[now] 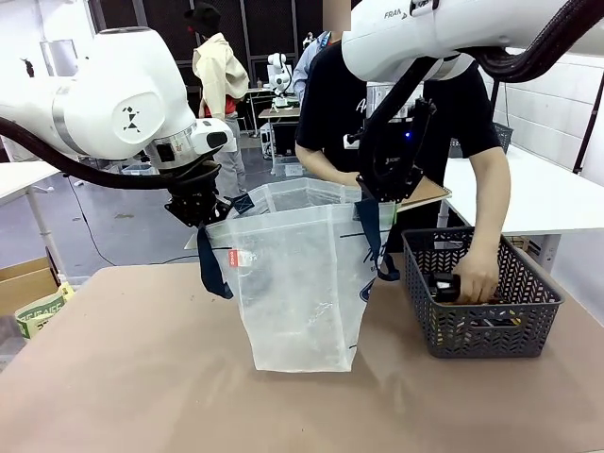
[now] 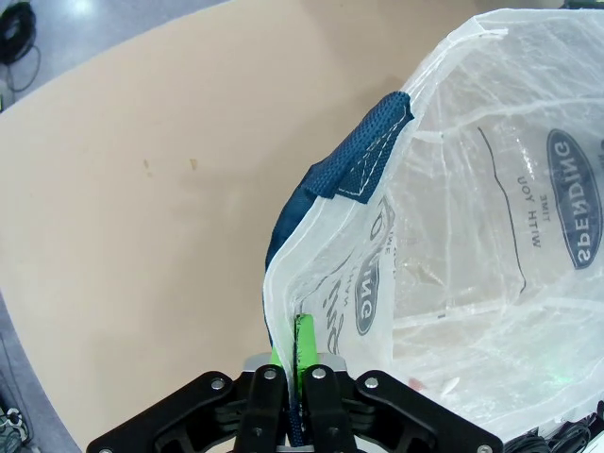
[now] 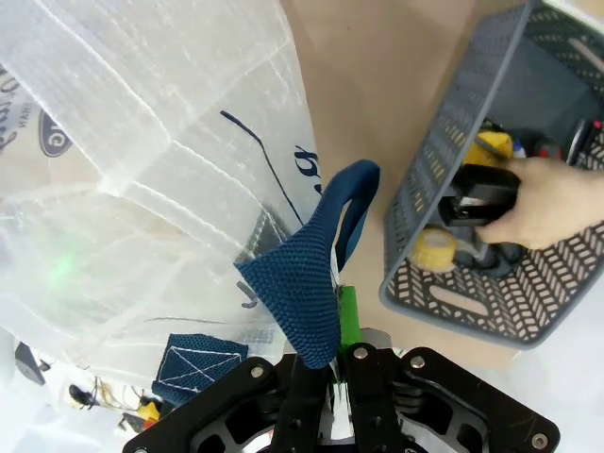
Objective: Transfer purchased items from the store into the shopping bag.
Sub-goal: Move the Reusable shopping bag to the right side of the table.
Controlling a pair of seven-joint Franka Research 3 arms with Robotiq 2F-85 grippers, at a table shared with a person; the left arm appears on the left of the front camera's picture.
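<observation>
Noted translucent shopping bag (image 1: 302, 283) upright on tan surface (image 1: 123, 377), rim pinched between left tool (image 1: 199, 213) and right tool (image 1: 387, 191); person's hand (image 1: 477, 276) in grey mesh basket (image 1: 528, 316), gripping dark item (image 1: 445, 283).

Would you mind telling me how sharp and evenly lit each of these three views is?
Front view: even, soft lighting, the shopping bag sharp, only a faint shadow at its base. Left wrist view: wide-angle bending of the table edge, bag print crisp. Right wrist view: the person's hand in the basket slightly soft.
</observation>
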